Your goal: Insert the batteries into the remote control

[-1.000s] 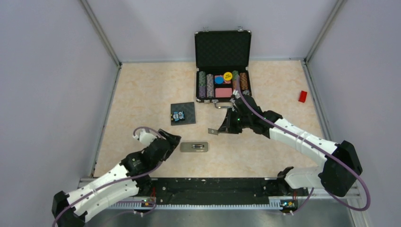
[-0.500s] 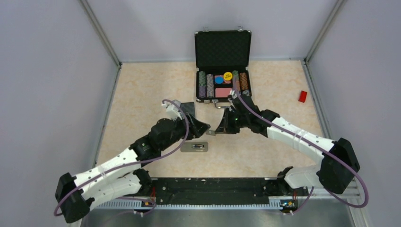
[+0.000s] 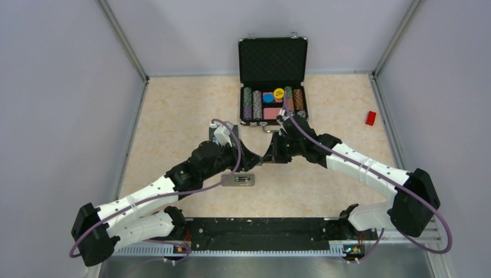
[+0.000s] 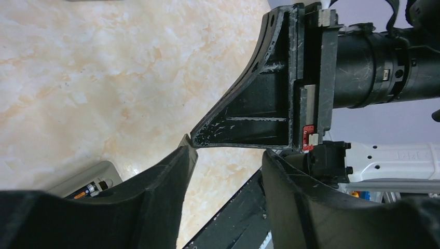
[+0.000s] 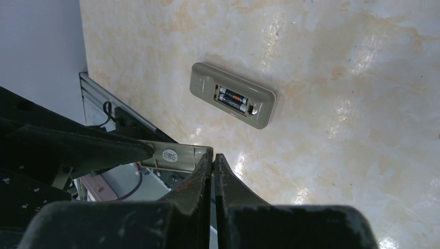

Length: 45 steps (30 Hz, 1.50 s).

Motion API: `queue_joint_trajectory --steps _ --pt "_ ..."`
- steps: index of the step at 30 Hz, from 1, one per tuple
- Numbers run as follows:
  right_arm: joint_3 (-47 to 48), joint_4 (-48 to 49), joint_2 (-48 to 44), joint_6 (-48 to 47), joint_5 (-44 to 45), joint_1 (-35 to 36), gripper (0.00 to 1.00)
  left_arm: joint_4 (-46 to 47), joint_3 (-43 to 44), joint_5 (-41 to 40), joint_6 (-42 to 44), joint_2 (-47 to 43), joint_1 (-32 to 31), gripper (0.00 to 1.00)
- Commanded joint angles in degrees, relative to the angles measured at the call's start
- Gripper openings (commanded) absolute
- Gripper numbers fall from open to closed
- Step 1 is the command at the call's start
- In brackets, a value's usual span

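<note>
Right gripper (image 5: 212, 158) pressed shut, pinching grey cover plate (image 5: 179, 157); sticker (image 5: 169, 154) print illegible. Left gripper (image 4: 225, 155) half spread beside plate. Remote control (image 3: 237, 180) at 6 o'clock below grippers, batteries (image 5: 234, 100) seated inside.

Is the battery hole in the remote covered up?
No, the remote control lies with its compartment uncovered, both batteries showing, while the right pincer pinches the cover away from it.
</note>
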Motion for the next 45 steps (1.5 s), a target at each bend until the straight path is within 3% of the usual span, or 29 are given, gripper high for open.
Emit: queue_joint_trajectory --steps 1,8,14,18,26,29,32,33,34,37,39,43,45 --pt "3.51 1.03 0.21 0.36 0.48 0.62 0.00 -0.41 1.51 -2.13 1.92 -2.24 -0.21 0.62" --pt "2.77 0.57 0.64 0.09 0.99 0.62 0.00 -1.75 0.81 -6.72 1.46 -5.88 -0.21 0.74" --pt "2.78 0.71 0.41 0.47 1.03 0.62 0.00 -2.20 0.59 -5.73 0.74 -4.34 -0.21 0.74" --pt "3.55 1.06 -0.30 0.91 0.82 0.66 0.00 -4.50 0.67 -5.85 0.34 -2.47 -0.24 0.68" --pt "3.80 1.37 -0.19 1.12 -0.23 0.62 0.00 -2.96 1.28 -3.69 0.53 -0.50 -0.21 0.42" --pt "3.89 1.63 -0.36 1.39 -0.59 0.62 0.00 -1.30 1.56 -3.22 0.62 0.65 -0.28 0.26" --pt "3.97 1.69 -0.75 1.63 -0.85 0.62 0.00 -1.50 1.68 -3.16 0.87 0.59 -0.23 0.01" --pt "4.06 1.60 -1.06 1.67 -1.08 0.62 0.00 -1.77 1.74 -3.16 1.33 0.30 -0.21 0.00" --pt "4.06 1.54 -1.62 1.76 -1.31 0.62 0.03 -1.95 1.82 -3.16 2.18 -0.18 -0.21 0.00" --pt "4.10 1.36 -4.33 1.20 -1.57 0.48 0.32 -2.22 2.42 -2.86 6.94 -2.71 -0.21 0.00" --pt "4.60 1.27 -6.79 -1.47 -2.60 0.20 0.44 -2.17 3.12 0.54 11.92 -4.95 -0.21 0.00" --pt "6.84 0.77 -10.93 -9.66 -8.29 -0.88 0.54 -2.25 5.71 7.70 21.74 -9.68 -0.21 0.00" --pt "8.52 0.47 -12.13 -12.61 -12.49 -1.13 0.57 -6.89 8.77 10.22 25.28 -11.45 -0.21 0.00"
